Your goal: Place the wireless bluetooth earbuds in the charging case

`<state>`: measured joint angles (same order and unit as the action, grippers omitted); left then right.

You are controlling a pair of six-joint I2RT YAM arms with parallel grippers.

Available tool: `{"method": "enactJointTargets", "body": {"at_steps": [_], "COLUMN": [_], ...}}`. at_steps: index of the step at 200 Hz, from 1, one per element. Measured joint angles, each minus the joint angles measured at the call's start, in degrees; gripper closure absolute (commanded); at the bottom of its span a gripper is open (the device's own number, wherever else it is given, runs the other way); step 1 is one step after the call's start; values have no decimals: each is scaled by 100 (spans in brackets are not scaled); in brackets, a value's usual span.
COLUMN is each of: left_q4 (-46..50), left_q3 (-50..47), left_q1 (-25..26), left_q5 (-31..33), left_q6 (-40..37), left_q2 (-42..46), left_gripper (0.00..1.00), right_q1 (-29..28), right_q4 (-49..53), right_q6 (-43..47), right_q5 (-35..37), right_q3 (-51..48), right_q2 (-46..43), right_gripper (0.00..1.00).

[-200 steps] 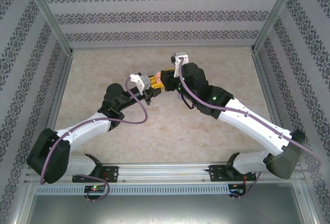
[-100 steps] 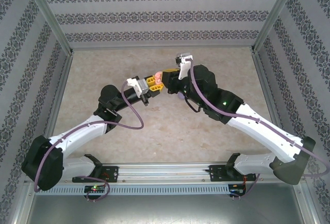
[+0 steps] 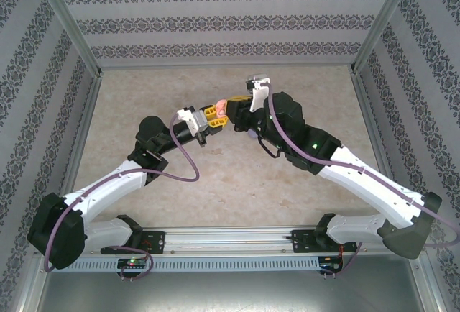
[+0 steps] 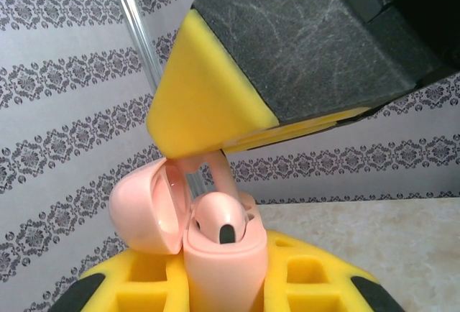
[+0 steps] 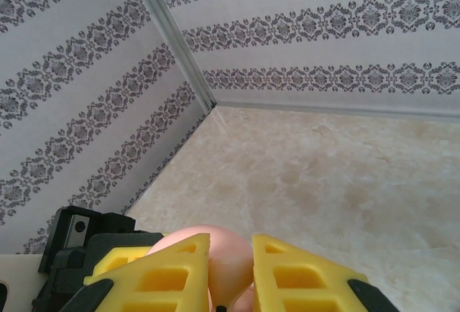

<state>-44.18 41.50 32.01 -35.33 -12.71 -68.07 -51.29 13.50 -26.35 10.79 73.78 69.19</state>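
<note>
One open pink case (image 4: 223, 272); one earbud (image 4: 220, 220) seated, perhaps two

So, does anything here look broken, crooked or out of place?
Nothing stands out. The left end effector grips the pink charging case, its lid hinged open and one earbud seated inside, while the right end effector holds a second earbud at its opening. Nothing looks spilled or damaged.

bright, even light — soft shadows, nearest foam in wrist views blurred
</note>
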Motion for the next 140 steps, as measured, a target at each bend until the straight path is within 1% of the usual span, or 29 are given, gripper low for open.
{"method": "enactJointTargets", "body": {"at_steps": [55, 140], "left_q4": [66, 173], "left_q3": [0, 0], "left_q1": [20, 61], "left_q5": [133, 476], "left_q6": [98, 229], "left_q2": [0, -2], "left_gripper": [100, 100], "right_q1": [-177, -223], "right_q4": [-404, -568], "right_q6": [122, 275], "right_q5": [450, 706], "right_q3": [-264, -251], "right_q2": [0, 223], "right_gripper": [82, 83]}}
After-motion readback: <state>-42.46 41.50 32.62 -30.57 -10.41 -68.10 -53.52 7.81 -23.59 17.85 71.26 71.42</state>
